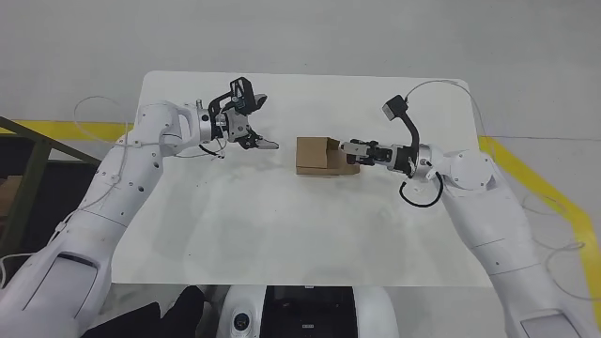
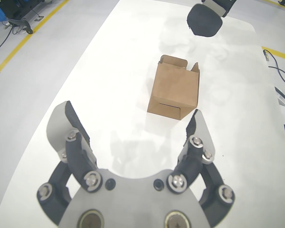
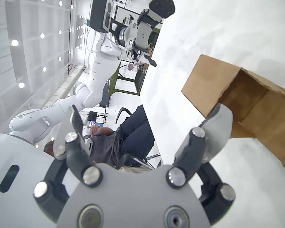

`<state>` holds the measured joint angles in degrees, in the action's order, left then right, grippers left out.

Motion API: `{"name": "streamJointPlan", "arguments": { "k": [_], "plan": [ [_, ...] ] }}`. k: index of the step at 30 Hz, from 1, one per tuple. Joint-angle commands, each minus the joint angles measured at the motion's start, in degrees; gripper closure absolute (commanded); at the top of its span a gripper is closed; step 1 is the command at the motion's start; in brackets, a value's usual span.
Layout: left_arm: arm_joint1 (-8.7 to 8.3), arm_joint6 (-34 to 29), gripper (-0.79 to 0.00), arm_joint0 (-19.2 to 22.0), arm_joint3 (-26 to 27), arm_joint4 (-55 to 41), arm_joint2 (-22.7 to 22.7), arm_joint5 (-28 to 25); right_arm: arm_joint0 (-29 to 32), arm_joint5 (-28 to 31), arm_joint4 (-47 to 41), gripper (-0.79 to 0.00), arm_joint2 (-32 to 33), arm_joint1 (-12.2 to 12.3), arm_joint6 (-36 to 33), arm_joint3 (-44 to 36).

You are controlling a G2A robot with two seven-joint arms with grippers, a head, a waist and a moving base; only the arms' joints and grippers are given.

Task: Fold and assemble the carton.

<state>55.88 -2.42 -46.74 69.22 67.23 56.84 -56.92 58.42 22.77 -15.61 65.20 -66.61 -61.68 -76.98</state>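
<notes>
A brown carton lies on its side in the middle of the white table. Its tucked, closed end faces my left gripper. That gripper hovers open a short way off, with nothing between its fingers. The carton's other end is open, with loose flaps spread toward my right gripper. In the right wrist view that gripper is open, and one finger sits right at the rim of the open end. I cannot tell whether it touches the cardboard.
The table's rounded far edge lies beyond the carton. A black cable and small devices lie near the table's edge on the right arm's side. Bare tabletop surrounds the carton.
</notes>
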Motion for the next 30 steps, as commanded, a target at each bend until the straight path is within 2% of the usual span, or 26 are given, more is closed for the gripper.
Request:
{"name": "streamJointPlan", "arguments": {
  "k": [1, 6, 8, 12, 16, 22, 26, 30],
  "plan": [
    [0.00, 0.00, -0.785, 0.00, 0.00, 0.00, 0.00, 0.00, 0.00, 0.01, 0.00, -0.785, 0.00, 0.00, -0.01, 0.00],
    [0.14, -0.49, -0.785, -0.44, 0.39, 0.35, -0.76, -0.06, 0.00, 0.01, 0.00, -0.785, 0.00, 0.00, -0.01, 0.00],
    [0.66, 1.34, -0.785, -0.66, 0.71, -0.84, -2.81, -1.09, 0.00, 0.01, 0.00, -0.785, 0.00, 0.00, -0.01, 0.00],
    [1.98, 4.41, -0.785, 1.99, -2.91, -0.70, -8.98, -1.09, 0.00, 0.01, 0.00, -0.785, 0.00, 0.00, -0.01, 0.00],
    [3.01, 12.86, -0.785, 4.88, -8.07, 3.98, -13.22, -1.09, 0.00, 0.01, 0.00, -0.785, 0.00, 0.00, -0.01, 0.00],
    [4.06, 29.10, -0.785, 7.25, -14.74, 18.60, -18.26, -0.51, 0.00, 0.01, 0.00, -0.785, 0.00, 0.00, -0.01, 0.00],
    [5.16, 39.24, -0.785, 8.60, -19.42, 24.63, -21.04, 1.73, 0.00, 0.01, 0.00, -0.785, 0.00, 0.00, -0.01, 0.00],
    [6.40, 45.63, -0.785, 9.92, -23.04, 28.78, -23.49, 4.38, 0.00, 0.01, 0.00, -0.785, 0.00, 0.00, -0.01, 0.00]
  ]
}}
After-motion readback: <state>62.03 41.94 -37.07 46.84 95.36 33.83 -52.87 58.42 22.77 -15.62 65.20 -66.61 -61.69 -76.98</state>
